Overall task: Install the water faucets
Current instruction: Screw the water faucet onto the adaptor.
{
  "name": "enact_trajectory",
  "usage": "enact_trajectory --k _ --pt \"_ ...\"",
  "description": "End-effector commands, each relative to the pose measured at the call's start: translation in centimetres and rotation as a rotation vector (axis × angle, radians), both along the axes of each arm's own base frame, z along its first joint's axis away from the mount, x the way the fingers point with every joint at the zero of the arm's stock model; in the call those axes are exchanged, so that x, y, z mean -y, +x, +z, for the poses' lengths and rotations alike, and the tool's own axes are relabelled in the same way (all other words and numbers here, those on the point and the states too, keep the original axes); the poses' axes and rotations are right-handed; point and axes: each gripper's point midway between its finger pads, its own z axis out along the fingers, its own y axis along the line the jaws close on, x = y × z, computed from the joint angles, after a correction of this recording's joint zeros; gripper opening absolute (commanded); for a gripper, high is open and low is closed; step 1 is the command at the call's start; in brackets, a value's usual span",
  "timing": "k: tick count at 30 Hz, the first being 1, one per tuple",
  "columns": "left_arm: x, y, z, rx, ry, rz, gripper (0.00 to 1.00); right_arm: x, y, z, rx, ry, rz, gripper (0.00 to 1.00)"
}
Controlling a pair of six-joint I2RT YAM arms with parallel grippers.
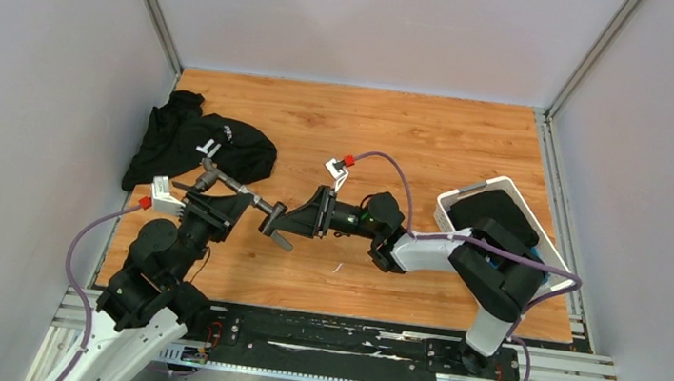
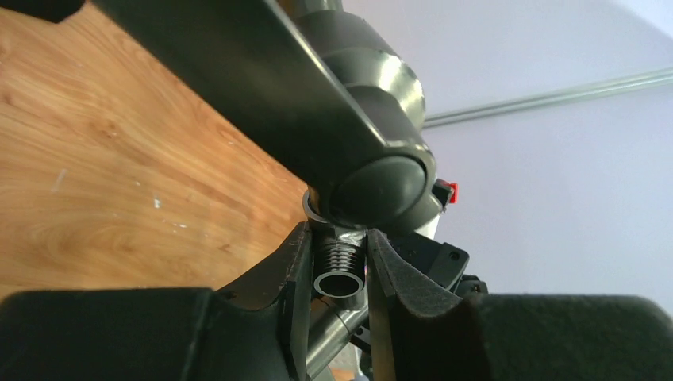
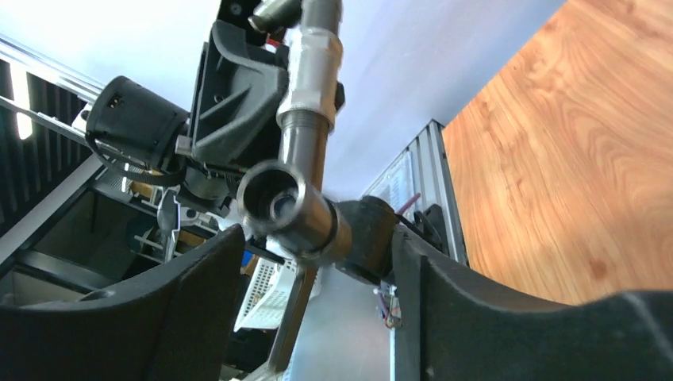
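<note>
The left arm [image 1: 164,247] reaches forward, its jaws clamped on the threaded stub of the water faucets [image 1: 239,191], held off the tabletop [image 1: 415,142]. The right arm [image 1: 432,249] bends at the elbow and extends leftward. Its jaws stand apart around the pipe's other end without touching it. White print on the black cloth [image 1: 166,147] beyond the left jaws is too small to read.

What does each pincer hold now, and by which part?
The left pincer holds the faucet by its threaded stub. The right pincer stands open around the faucet's far end, holding nothing.
</note>
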Motion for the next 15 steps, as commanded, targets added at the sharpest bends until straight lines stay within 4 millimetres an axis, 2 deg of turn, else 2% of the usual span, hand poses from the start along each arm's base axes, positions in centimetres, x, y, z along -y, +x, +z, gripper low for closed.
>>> enact_trajectory --k 1,2,4,8,11,13,15 --pt "-1.4 0.3 2.0 0.071 -0.014 0.069 0.0 2.5 -1.4 2.7 -0.017 0.088 0.064 0.75" --pt "-1.5 0.2 2.0 0.069 -0.01 0.074 0.0 2.7 -1.1 1.3 -0.019 0.011 0.037 0.77" --pt "-1.7 0.1 1.9 0.065 -0.002 0.078 0.0 3.6 -0.4 -0.1 0.032 -0.089 -0.019 0.8" --pt "-1.9 0.0 2.2 0.066 0.005 0.083 0.0 6.3 0.5 -1.8 0.253 -0.327 -0.139 0.82" --pt "-1.9 -0.1 2.2 0.057 0.015 0.084 0.0 8.4 1.2 -1.5 0.647 -0.563 -0.272 0.82" --pt "-2.1 -0.1 2.1 0.046 0.024 0.089 0.0 9.5 1.7 -0.2 0.991 -0.679 -0.379 0.82" --pt "-2.1 -0.1 2.1 0.041 0.031 0.091 0.0 9.9 1.9 0.4 1.364 -0.755 -0.404 0.81"
